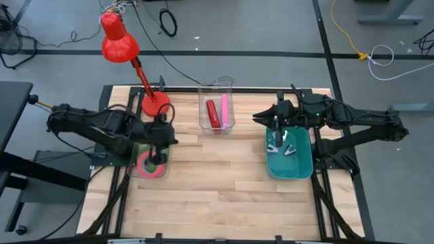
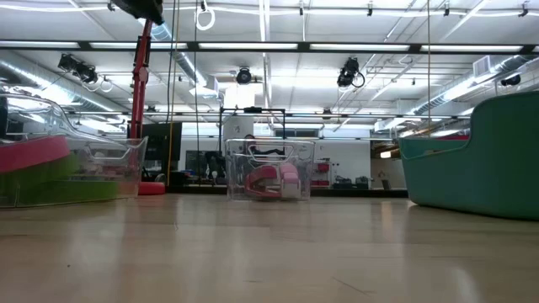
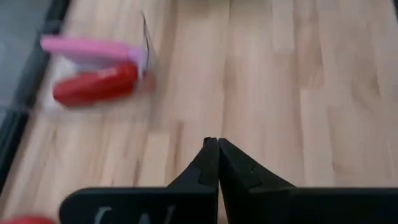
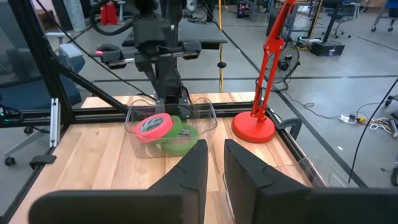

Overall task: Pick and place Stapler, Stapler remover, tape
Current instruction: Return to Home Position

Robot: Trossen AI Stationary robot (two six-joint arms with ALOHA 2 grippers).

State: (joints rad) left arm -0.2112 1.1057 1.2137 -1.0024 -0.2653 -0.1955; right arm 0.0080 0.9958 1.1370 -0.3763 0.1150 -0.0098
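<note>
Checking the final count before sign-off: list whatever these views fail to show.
1. Green tape count: in the high view, the left arm covers part of the left bin beside the pink tape. In the right wrist view, the rings overlap.
2. Teal bin contents: in the low view, its wall hides them. In the high view, the metal pieces are too small and sit partly under the right gripper.
3. Staplers: blurred in the left wrist view.

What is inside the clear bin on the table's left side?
A pink tape ring lying on green tape. From above, the left arm covers part of the bin, so how many green rings lie underneath cannot be counted.
</note>
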